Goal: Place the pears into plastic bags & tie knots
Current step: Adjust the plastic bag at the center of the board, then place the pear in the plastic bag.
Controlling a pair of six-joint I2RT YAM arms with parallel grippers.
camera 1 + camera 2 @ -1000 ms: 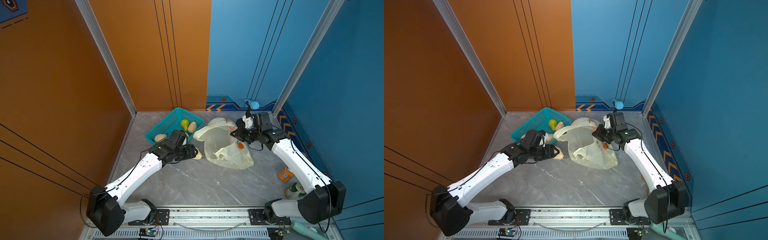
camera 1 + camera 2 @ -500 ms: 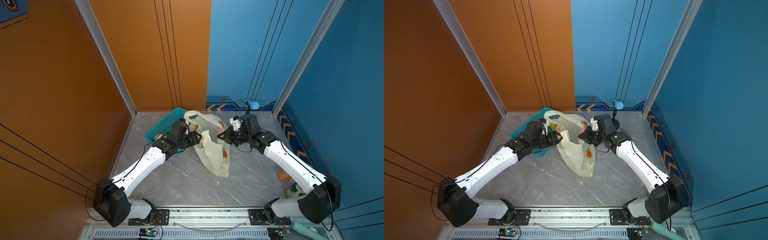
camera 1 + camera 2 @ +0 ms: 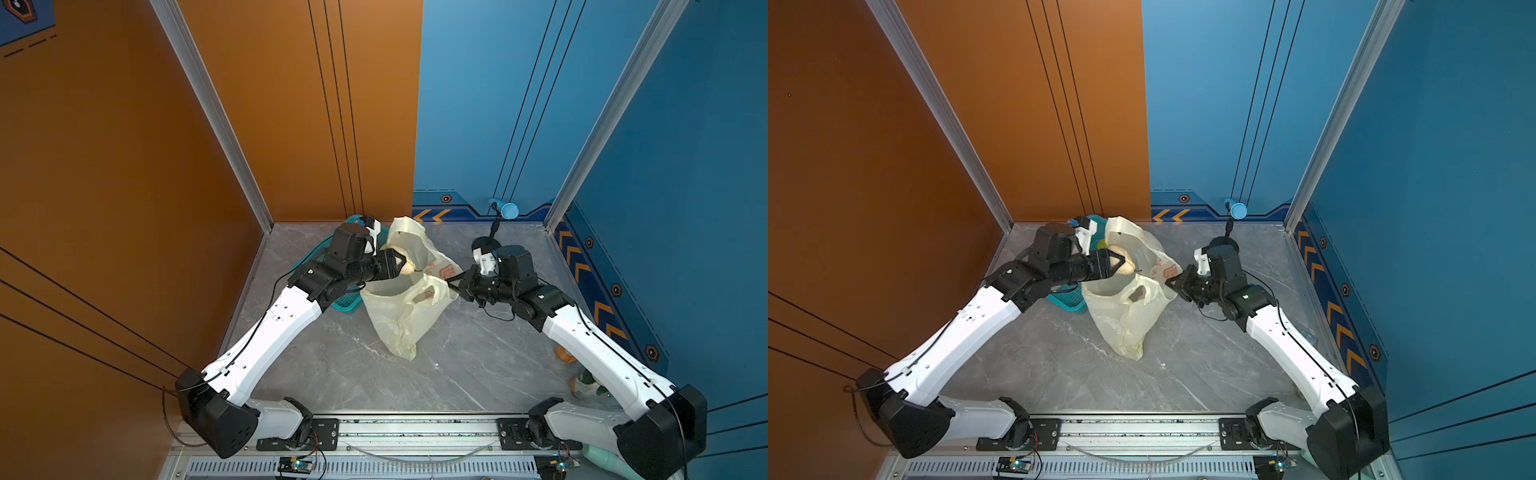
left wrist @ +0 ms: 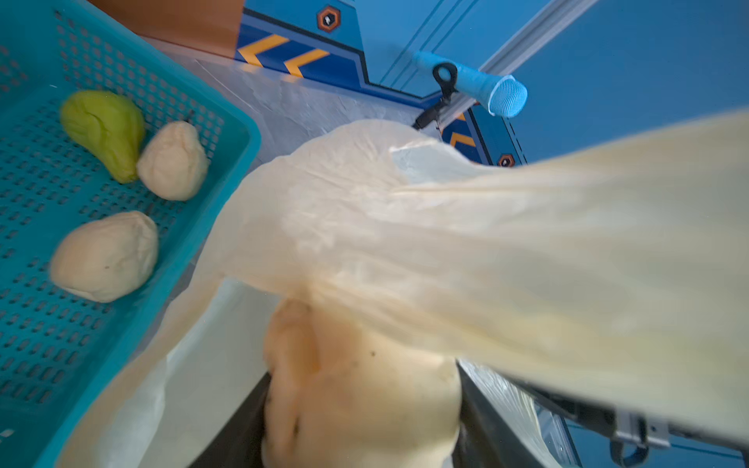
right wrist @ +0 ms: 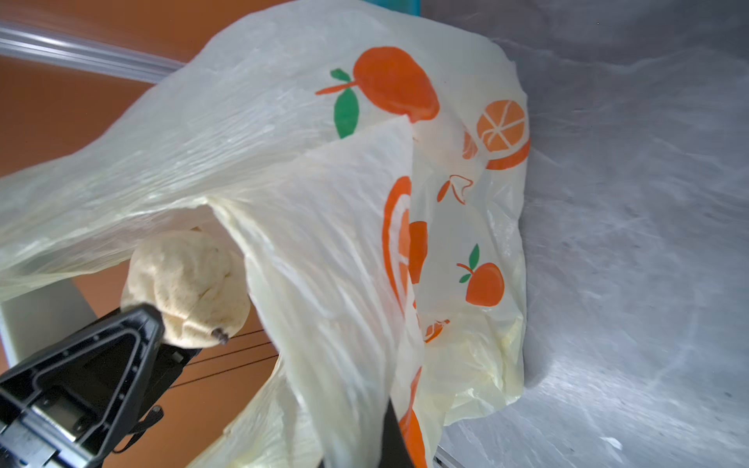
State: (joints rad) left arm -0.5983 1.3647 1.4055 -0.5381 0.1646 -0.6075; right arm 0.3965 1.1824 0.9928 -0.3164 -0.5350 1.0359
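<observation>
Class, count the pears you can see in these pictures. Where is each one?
4. In the teal basket: a green pear and two cream pears. The left gripper holds a fourth pear at the plastic bag's mouth. Others may be hidden inside it.

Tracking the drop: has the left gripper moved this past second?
Yes. Against the teal basket, the left gripper has risen from beside its near corner to the bag mouth, gripping a pear.

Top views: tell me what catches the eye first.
A pale-yellow bag is held up at centre, its edge pinched by the right gripper. The left gripper holds a cream pear at its mouth. Beneath that arm, a teal basket holds three more pears.
</observation>
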